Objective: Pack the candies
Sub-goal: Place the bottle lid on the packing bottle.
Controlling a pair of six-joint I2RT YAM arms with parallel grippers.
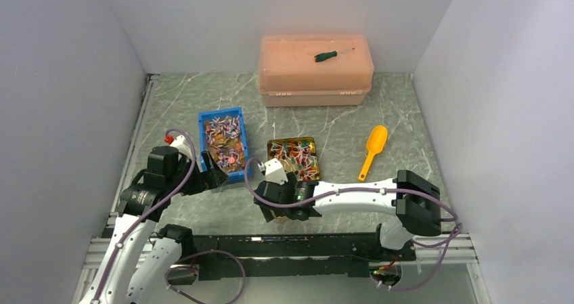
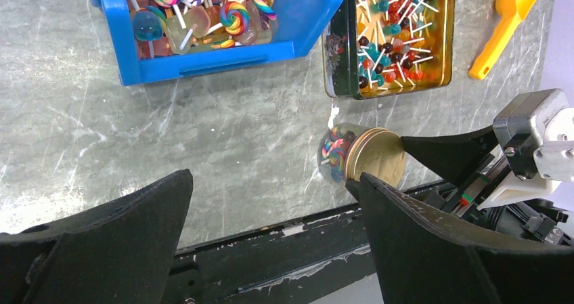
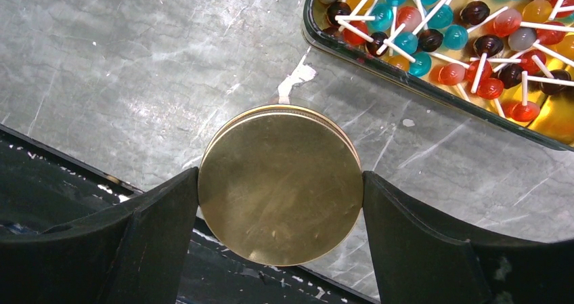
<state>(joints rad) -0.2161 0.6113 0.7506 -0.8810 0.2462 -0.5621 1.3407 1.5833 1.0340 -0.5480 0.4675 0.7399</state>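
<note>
- Left gripper [image 2: 271, 182]: jaws spread wide with nothing between them, over the bare table [image 2: 135, 141] just on the near side of the bin.
- Bin [image 2: 203, 66]: blue and open-topped, heaped with swirl candies [image 2: 233, 16] on sticks.
- Jar [image 2: 332, 156]: glass, near the table's near edge and just in front of the tin. Colourful candies show through its side.
- Lid [image 2: 378, 158]: gold and round, sitting on the jar.
- Right gripper [image 3: 280, 182]: closed on the lid, one finger pressed against each side of its rim.
- Tin [image 2: 337, 53]: gold inside, open, just right of the bin. It holds ball candies [image 3: 474, 13] on white sticks in red, teal, orange and dark brown.
- Scoop [image 1: 373, 149]: orange, lying on the table right of the tin and apart from it.
- Box [image 1: 291, 70]: pale orange with its lid on, against the back wall.
- Screwdriver [image 1: 332, 54]: green-handled, lying on top of the box.
</note>
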